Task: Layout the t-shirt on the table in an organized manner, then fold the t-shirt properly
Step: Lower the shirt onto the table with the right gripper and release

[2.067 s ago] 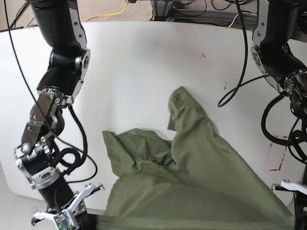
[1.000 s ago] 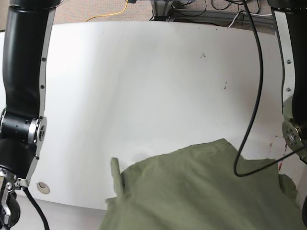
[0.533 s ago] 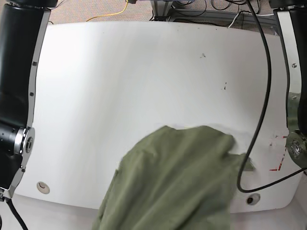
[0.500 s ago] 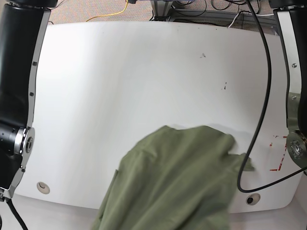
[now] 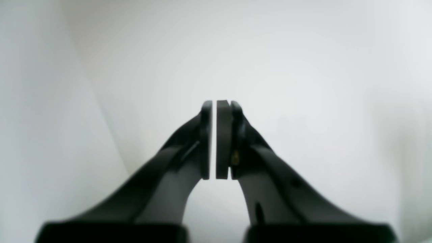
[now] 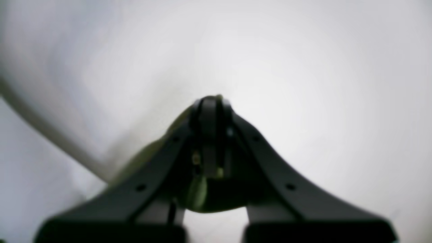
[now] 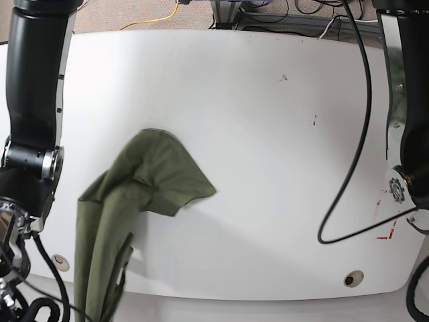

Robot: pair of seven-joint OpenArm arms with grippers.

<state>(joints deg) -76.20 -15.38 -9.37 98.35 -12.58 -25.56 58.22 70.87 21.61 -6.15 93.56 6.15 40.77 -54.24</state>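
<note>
The olive-green t-shirt [image 7: 149,176] hangs in a narrow bunch at the left of the base view, and its upper end drapes onto the white table [image 7: 268,134]. In the right wrist view my right gripper [image 6: 211,101] is shut on the t-shirt, with green fabric [image 6: 197,193] showing between and under its fingers. My left gripper [image 5: 214,105] is shut, its pads almost touching, and holds nothing over blurred white surface. Neither gripper shows in the base view; only the arms do, the right arm [image 7: 33,100] at the left edge and the left arm [image 7: 402,134] at the right edge.
Two round metal grommets [image 7: 353,278] [image 7: 61,259] sit near the table's front edge. A red-marked rectangle [image 7: 389,216] lies at the right. A black cable [image 7: 365,134] loops down over the table's right side. More cables lie beyond the far edge.
The t-shirt has swung from the front middle of the table over to the left and now hangs bunched and narrow. The grommet at the front right stays uncovered.
</note>
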